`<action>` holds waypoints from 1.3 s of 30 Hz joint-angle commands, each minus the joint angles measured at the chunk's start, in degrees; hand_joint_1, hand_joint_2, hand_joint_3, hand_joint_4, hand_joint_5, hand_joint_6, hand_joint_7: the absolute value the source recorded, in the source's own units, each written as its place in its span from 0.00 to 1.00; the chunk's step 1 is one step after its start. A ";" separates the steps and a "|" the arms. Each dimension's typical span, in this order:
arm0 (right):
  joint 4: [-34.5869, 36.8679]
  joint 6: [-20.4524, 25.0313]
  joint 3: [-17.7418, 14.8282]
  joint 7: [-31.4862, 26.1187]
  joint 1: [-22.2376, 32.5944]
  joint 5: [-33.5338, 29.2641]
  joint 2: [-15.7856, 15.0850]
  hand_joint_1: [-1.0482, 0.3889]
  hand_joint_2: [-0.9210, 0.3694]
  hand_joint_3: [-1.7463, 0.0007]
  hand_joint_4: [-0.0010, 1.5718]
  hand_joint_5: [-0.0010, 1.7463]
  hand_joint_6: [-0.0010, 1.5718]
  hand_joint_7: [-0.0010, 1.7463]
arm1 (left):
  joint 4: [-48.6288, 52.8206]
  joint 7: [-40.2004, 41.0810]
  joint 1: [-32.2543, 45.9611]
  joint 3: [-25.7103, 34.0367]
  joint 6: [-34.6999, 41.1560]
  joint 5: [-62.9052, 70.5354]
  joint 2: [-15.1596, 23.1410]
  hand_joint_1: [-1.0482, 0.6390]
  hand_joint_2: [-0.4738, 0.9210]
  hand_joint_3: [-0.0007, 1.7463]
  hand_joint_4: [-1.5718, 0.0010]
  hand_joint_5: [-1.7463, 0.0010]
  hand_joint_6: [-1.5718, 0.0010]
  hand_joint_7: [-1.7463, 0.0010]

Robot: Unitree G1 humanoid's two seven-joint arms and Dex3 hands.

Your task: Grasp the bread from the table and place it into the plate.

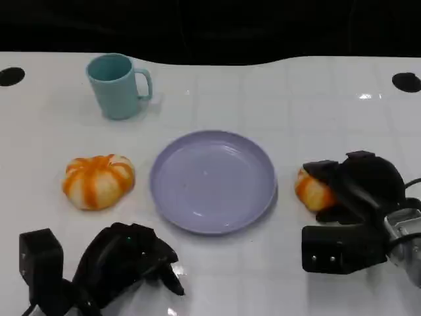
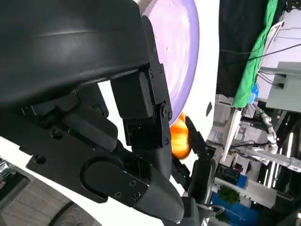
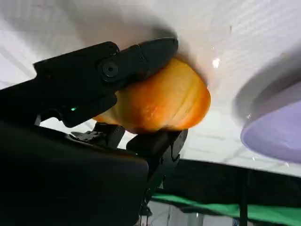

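Two hands logged. Left hand (image 1: pixel 128 260) rests near me, fingers curled on nothing. Right hand (image 1: pixel 358 191) grips the bread (image 1: pixel 314 191) between fingers (image 3: pixel 141 56) on the tabletop (image 1: pixel 276 92); I judge the plate (image 1: pixel 212 181) lies directly left.

The left robot hand (image 1: pixel 128 260) is matte black, a rounded shell with angular fingers, and a boxy black block sits at its wrist. In the left wrist view its plates are fastened with small dark screws, and a faint green light glows between the parts. The right robot hand (image 1: pixel 355 187) is black too, with a domed back, a square black block at the wrist and a silver forearm behind it, where a thin black cable loops. A tiny green light shows on its finger (image 3: pixel 108 70).
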 commanded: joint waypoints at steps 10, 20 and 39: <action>3.94 -3.93 2.46 -11.42 -0.52 0.22 0.04 0.58 0.03 0.94 0.54 1.00 0.50 0.76 | -0.31 -0.14 0.53 0.06 -0.31 0.19 0.81 0.00 0.93 0.00 0.12 0.57 0.00 0.88; 0.74 -9.15 -0.21 -19.44 -0.09 2.87 -0.28 0.62 0.40 0.43 0.60 1.00 0.43 1.00 | -0.34 -0.18 0.49 0.03 -0.04 0.12 0.79 0.00 0.92 0.00 0.12 0.57 0.00 0.88; -11.89 -14.41 -3.98 -17.85 -3.05 4.30 -0.77 0.60 0.51 0.19 0.65 1.00 0.47 1.00 | 0.37 0.31 0.03 -0.15 -0.26 0.47 0.55 0.00 0.92 0.00 0.12 0.56 0.00 0.88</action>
